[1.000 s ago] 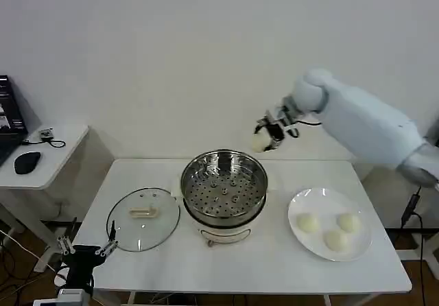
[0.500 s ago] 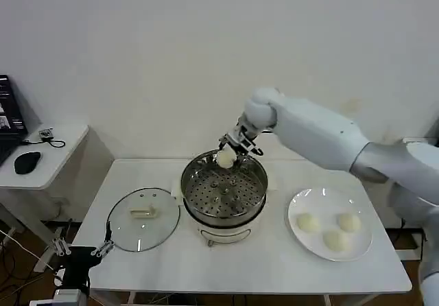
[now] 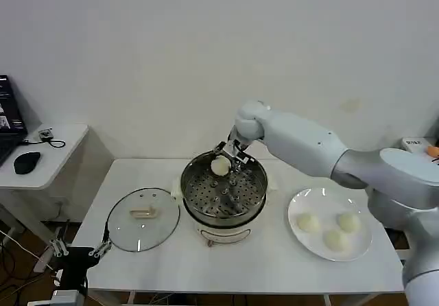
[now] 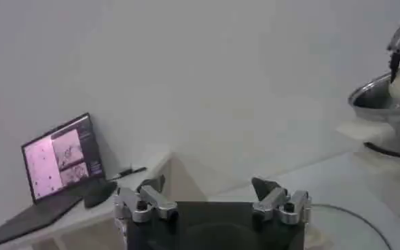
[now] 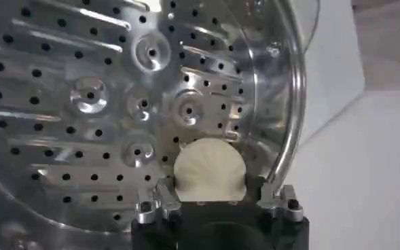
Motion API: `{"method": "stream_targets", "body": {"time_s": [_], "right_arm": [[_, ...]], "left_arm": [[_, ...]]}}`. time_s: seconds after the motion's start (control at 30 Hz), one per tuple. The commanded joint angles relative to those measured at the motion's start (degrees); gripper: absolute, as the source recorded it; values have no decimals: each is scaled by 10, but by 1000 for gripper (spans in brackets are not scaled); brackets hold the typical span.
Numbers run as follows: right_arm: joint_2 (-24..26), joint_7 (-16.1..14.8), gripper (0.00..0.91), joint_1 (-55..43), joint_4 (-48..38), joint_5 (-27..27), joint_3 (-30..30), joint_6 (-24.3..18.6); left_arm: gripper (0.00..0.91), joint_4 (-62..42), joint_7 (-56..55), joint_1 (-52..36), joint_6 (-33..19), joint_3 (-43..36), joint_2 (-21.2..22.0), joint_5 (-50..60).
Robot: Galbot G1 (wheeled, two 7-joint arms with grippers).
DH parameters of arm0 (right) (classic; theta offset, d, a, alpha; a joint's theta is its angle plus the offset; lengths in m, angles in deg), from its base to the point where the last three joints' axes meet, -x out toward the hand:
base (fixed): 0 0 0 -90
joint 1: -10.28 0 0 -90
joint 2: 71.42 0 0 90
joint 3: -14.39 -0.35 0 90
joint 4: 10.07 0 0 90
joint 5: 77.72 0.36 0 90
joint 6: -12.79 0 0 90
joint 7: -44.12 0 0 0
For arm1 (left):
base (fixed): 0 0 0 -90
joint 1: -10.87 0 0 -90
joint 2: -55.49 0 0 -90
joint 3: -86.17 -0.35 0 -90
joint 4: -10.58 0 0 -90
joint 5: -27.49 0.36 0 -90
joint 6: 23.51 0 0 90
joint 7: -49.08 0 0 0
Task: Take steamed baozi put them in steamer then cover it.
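Note:
My right gripper (image 3: 223, 160) hangs over the far rim of the shiny steamer (image 3: 250, 193), shut on one creamy-white baozi (image 3: 219, 166). In the right wrist view the baozi (image 5: 209, 170) sits between the two fingers, just above the steamer's perforated floor (image 5: 104, 109). Three more baozi (image 3: 307, 222) lie on the white plate (image 3: 302, 200) to the right. The glass cover (image 3: 143, 217) with its pale handle rests flat on the table left of the steamer. My left gripper (image 3: 79, 250) waits high off the table's front left corner, open with nothing in it (image 4: 211, 197).
A side desk (image 3: 58, 156) at the left holds a mouse (image 3: 27, 162) and a laptop (image 4: 57, 159). The white table (image 3: 260, 265) has bare room in front of the steamer and plate.
The right arm swung left and down from behind the steamer, carrying the baozi to just above the basket's far side. The left arm barely moved.

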Motion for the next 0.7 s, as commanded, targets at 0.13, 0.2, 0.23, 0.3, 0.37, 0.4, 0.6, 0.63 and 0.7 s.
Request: {"method": "stream_targets", "body": {"time_s": [0.13,0.2,0.23,0.3,0.37,0.4,0.6,0.63,0.7], "right_arm": [[-13,16,705,11,-27,-40,5,-40],[-12,24,867,11,-26,-41,4,-44],[-11,24,907,10,-23,-38,4,-43],[-3,24,907,5,-9,-24,4,-39],[8,20,907,-5,7,-3,4,-29],[16,17,907,-13,18,7,4,-19],[83,-10,907,-71,128,108,4,58],[107,-12,907,-83,145,131,7,69],[145,-16,907,-115,180,167,18,101]], "left_arm": [[907,1,0,0,0,0,0,0],[907,0,1,0,-1,0,0,1],[907,-1,1,-1,-1,0,-1,1],[907,-1,0,-1,-1,0,-1,1],[907,-2,0,-1,0,0,-2,1],[907,-2,0,-1,0,0,-3,0],[907,-2,1,-2,0,-6,-10,-1],[907,-2,2,-3,0,-9,-12,-2],[907,-1,3,-6,1,-13,-15,-4]]}}
